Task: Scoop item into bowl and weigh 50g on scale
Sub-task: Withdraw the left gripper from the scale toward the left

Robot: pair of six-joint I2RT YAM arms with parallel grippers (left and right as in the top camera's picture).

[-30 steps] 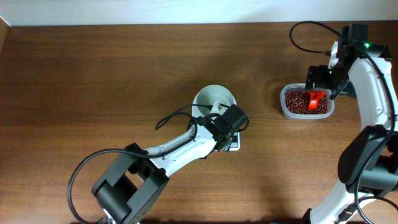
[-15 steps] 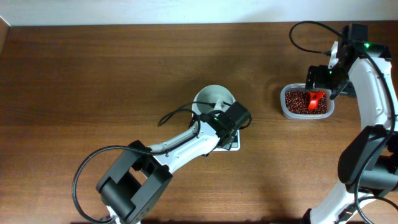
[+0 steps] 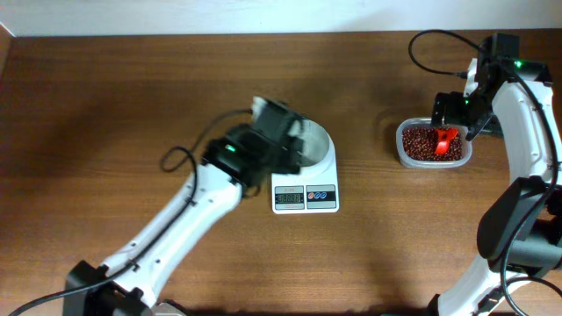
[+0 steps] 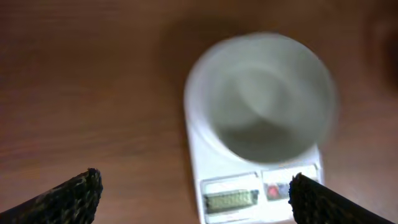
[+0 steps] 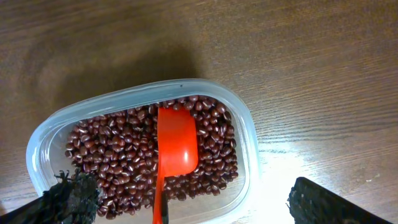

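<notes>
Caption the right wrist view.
Red plastic scoop resting on small reddish-brown beans in a clear plastic tub on a wooden table.

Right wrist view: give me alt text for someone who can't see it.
A clear plastic tub of small reddish-brown beans sits on a wooden table, with a red scoop lying in the beans. The right gripper hangs open above, a dark fingertip in each lower corner.
</notes>
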